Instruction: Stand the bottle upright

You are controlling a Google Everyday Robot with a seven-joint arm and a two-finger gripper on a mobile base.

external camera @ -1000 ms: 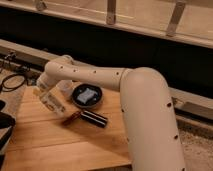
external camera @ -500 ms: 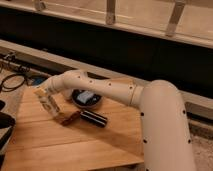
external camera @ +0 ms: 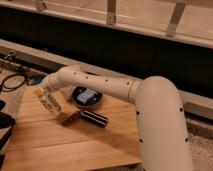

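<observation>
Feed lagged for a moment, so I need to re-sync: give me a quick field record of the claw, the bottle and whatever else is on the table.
claw: over the table's left part, right at the bottle
bottle: tilted, not upright; whether it is gripped cannot be told
brown stick: lying just right of the bottle
black cylinder: lying on its side, right of the stick
black dish: behind the cylinder, a pale item inside
table: wooden
task: not yet done
</observation>
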